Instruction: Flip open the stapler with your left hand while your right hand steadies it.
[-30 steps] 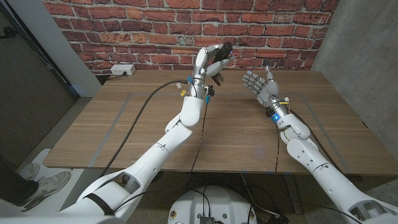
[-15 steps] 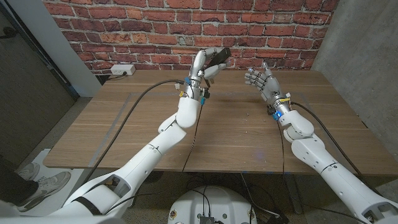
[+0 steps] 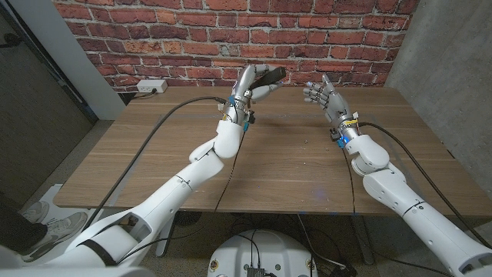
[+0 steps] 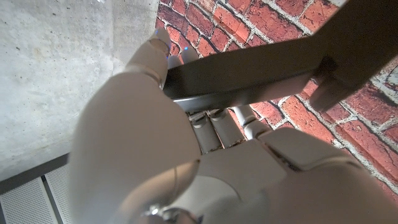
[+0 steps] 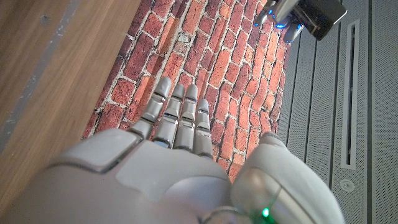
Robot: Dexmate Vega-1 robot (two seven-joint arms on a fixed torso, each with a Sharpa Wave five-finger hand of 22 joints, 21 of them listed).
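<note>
My left hand (image 3: pixel 250 83) is raised above the far middle of the table and holds a dark stapler (image 3: pixel 270 75) in its fingers, the stapler pointing toward my right hand. In the left wrist view the stapler (image 4: pixel 261 68) shows as a long dark body lying across my left hand (image 4: pixel 149 155), with a thin gap along it. My right hand (image 3: pixel 326 98) is lifted to the right of it, fingers spread, holding nothing and a short gap away from the stapler. The right wrist view shows my right hand (image 5: pixel 168 162) with straight fingers, and the stapler's end (image 5: pixel 318 16) far off.
The wooden table (image 3: pixel 292 165) is bare in front of both arms. Black cables (image 3: pixel 165 131) run along my left arm over the table. A white power strip (image 3: pixel 151 87) sits at the back left by the brick wall (image 3: pixel 192 31).
My left hand has lowered the stapler a little and tipped it flatter. My right hand has moved back and slightly up, staying spread.
</note>
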